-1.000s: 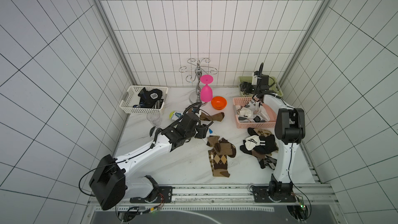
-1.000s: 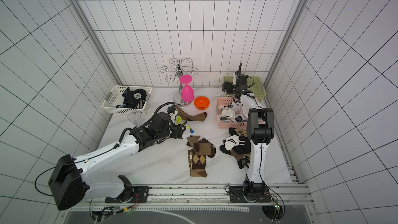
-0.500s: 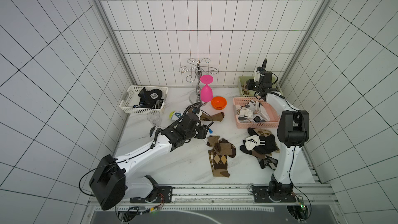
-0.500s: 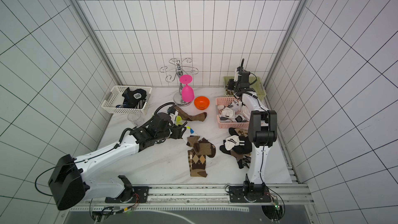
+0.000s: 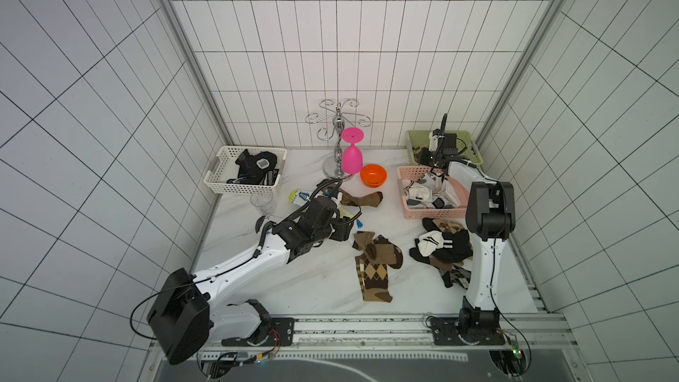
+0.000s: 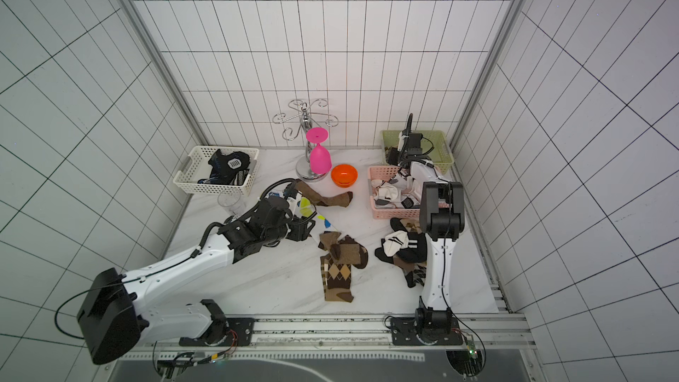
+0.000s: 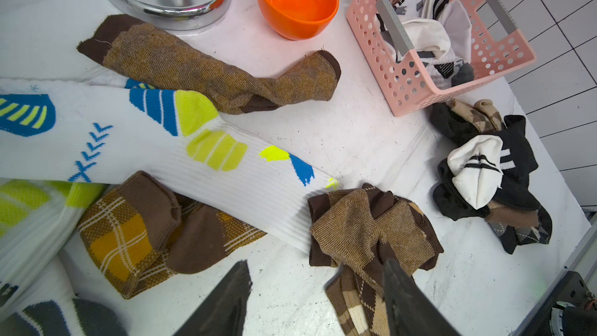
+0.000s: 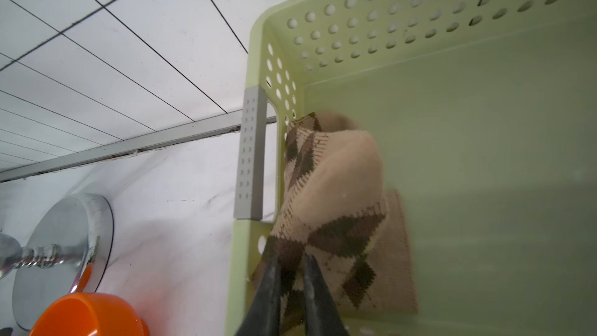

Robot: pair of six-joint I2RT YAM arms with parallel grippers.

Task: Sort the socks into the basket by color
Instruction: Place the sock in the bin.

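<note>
My right gripper (image 8: 290,258) hangs inside the green basket (image 5: 474,148), shut on a tan argyle sock (image 8: 336,189) that leans on the basket wall. Low over the table, my left gripper (image 7: 318,273) is open and holds nothing; one finger overlaps the brown argyle socks (image 5: 374,262). Beside it lie a plain brown sock (image 7: 210,69) and a white sock with yellow-blue prints (image 7: 155,143). A mixed pile of black, white and tan socks (image 5: 441,248) sits by the right arm's base. White socks (image 5: 422,192) fill the pink basket (image 5: 433,212); black socks (image 5: 255,167) fill the white basket (image 5: 220,185).
A chrome stand (image 5: 336,163) with a pink goblet (image 5: 352,156) hanging on it stands at the back middle, an orange bowl (image 5: 373,175) right of it. A clear glass (image 5: 262,202) stands in front of the white basket. Tiled walls close three sides.
My right gripper has gone from wide open to shut, over the green basket, and shifted slightly. The left arm has shifted slightly toward the front.
</note>
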